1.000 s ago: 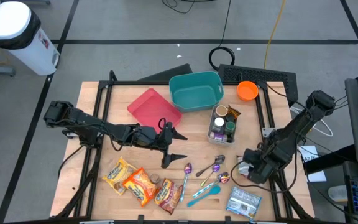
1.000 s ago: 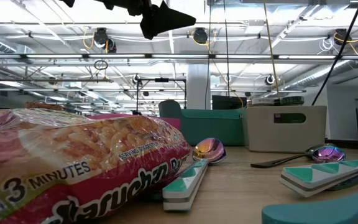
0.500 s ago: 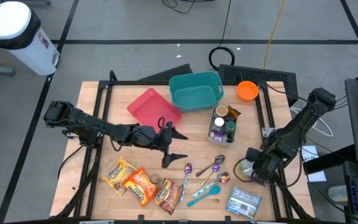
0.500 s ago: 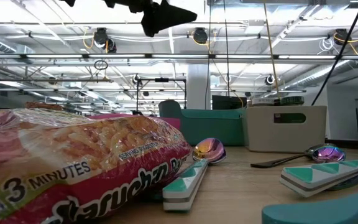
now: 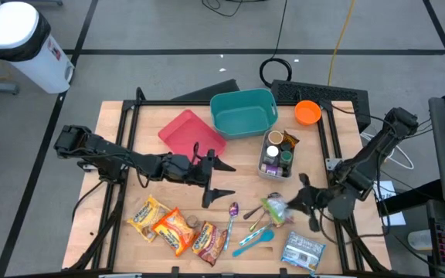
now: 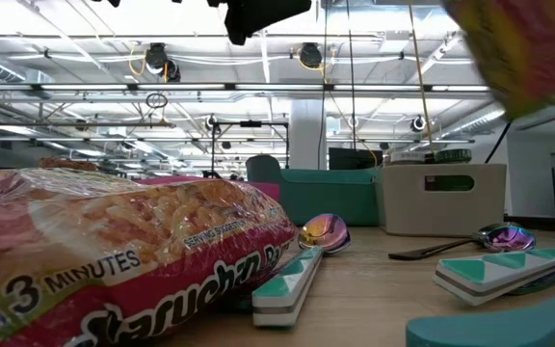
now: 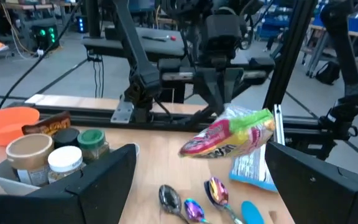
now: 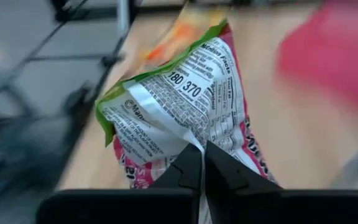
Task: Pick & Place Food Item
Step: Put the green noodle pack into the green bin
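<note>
A pink-and-green food packet [image 5: 273, 207] hangs above the spoons [image 5: 255, 212] at the table's near right, with my right gripper [image 5: 290, 202] shut on it. The left wrist view shows the packet [image 7: 227, 135] tilted and clear of the wood, the right arm behind it. In the low view it is a blur at the top right [image 6: 528, 48]. My left gripper [image 5: 225, 179] stands open over the table's middle, level, pointing toward the right, with nothing between its fingers. Three more noodle packets [image 5: 176, 228] lie flat at the near left. My right gripper pinches the packet between its two shut fingers [image 8: 219, 171] at the edge of its printed white back [image 8: 185, 138]. The fingers come from the table's right, slanting slightly down. The packet sticks out beyond the fingertips toward the left, tilted and lifted clear of the table.
A teal bin [image 5: 243, 113] and a red tray [image 5: 191, 133] sit at the far middle. A white caddy of jars [image 5: 277, 153] and an orange bowl [image 5: 307, 113] are to their right. A silver pouch [image 5: 303, 251] lies at the near right edge.
My right gripper has taken hold of the packet at the near right, risen, and swung from pointing down to pointing toward the table's left. The packet has been lifted clear of the table and now hangs over the spoons. My left gripper has tipped slightly upward.
</note>
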Motion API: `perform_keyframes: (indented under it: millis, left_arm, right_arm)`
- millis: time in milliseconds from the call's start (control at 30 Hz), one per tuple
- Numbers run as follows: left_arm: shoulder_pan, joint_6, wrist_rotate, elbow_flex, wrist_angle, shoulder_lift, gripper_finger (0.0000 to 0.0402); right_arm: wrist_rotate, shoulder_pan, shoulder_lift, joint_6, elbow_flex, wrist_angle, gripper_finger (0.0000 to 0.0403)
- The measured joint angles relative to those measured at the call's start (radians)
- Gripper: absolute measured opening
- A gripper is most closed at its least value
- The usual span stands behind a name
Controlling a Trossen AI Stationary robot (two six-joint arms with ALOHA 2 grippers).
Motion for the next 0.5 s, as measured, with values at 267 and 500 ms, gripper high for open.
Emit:
perform_keyframes:
  millis: [267, 500]
  left_arm:
    - [-0.001, 0.001, -0.039, 0.000, 0.070, 0.000, 0.0365]
    - [0.002, 0.014, -0.229, 0.000, 0.094, 0.000, 0.0365]
  right_arm:
    - [0.243, -0.197, 0.105, -0.526, 0.000, 0.308, 0.0001]
    - [0.240, -0.394, 0.278, -0.846, 0.000, 0.600, 0.0001]
